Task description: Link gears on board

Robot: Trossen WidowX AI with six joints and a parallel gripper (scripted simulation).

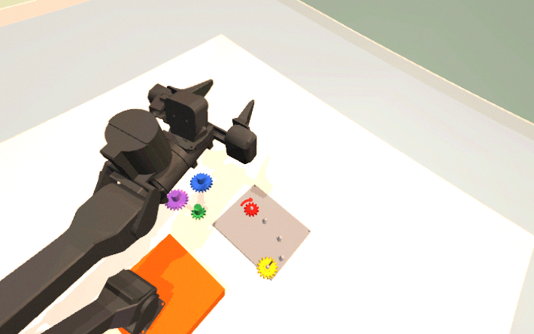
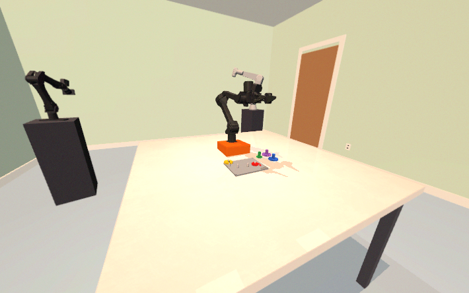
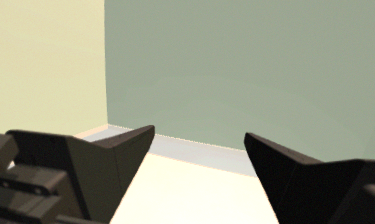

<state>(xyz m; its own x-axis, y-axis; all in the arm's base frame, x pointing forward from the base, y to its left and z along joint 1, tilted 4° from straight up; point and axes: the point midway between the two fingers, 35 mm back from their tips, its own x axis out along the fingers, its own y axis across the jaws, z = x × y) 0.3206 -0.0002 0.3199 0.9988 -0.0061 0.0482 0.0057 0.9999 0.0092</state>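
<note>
The grey board (image 1: 235, 226) (image 2: 238, 171) lies on the table. The red gear (image 1: 251, 211) (image 2: 255, 163) and the yellow gear (image 1: 265, 268) (image 2: 227, 162) sit on two of its pegs. Three bare pegs stand between them: one peg (image 1: 265, 220) near the red gear, a middle peg (image 1: 279, 238) and a peg (image 1: 282, 258) near the yellow gear. A blue gear (image 1: 201, 183) (image 2: 273, 158), a purple gear (image 1: 176, 199) (image 2: 266, 153) and a small green gear (image 1: 198, 211) (image 2: 259, 155) stand on the table beside the board. My gripper (image 1: 232, 90) (image 3: 199, 133) is open and empty, high above the table.
The orange base block (image 1: 198, 290) (image 2: 233, 147) carries my arm and stands near the board and the loose gears. My forearm (image 1: 107, 215) passes beside the purple gear in the top view. Other arms stand on dark pedestals (image 2: 59, 160) (image 2: 252, 121) beyond the table.
</note>
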